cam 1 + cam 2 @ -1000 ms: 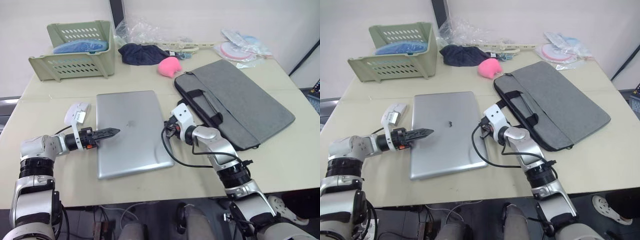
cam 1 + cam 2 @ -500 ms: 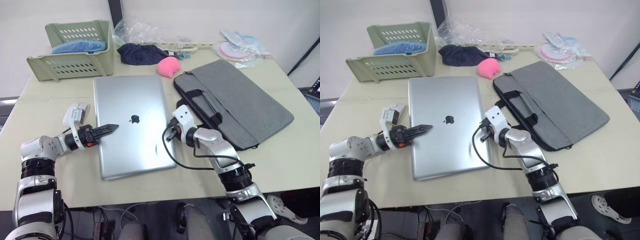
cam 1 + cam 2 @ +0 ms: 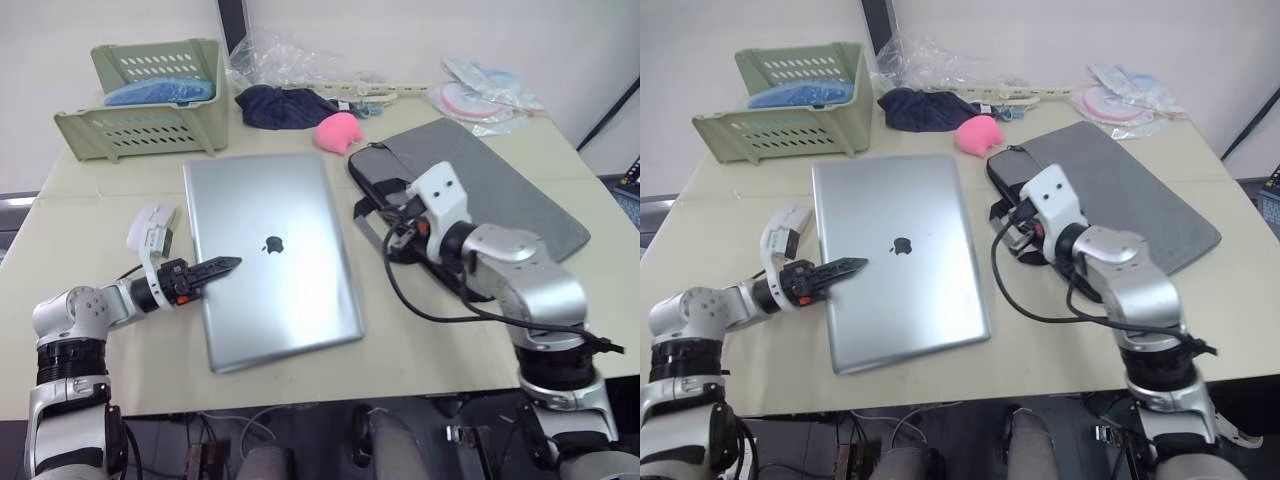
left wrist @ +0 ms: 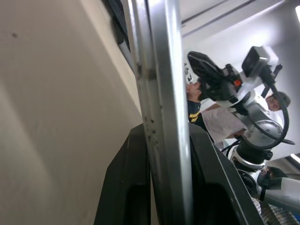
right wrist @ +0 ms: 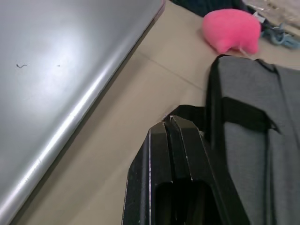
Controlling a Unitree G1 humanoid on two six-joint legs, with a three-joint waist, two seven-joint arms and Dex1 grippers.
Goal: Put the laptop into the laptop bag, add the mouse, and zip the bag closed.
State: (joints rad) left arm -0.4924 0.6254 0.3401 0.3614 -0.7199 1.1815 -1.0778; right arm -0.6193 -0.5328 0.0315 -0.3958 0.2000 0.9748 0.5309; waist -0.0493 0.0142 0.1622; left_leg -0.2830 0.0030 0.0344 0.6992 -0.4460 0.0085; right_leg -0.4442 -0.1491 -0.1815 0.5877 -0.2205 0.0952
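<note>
At lower left the left gripper (image 3: 222,266) clamps the near-left edge of the laptop (image 3: 272,252), whose long axis runs toward frame top, while the right gripper (image 5: 171,125), fingers pressed together, sits beside the laptop bag (image 3: 505,195) at centre right.

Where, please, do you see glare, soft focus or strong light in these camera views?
Left eye view: the laptop lid carries a broad pale sheen. Right wrist view: a bright streak runs along the laptop's edge, and the pink lump looks soft. Left wrist view: the left gripper looms dark and close on the laptop's edge, while the ceiling light behind is washed out.
</note>
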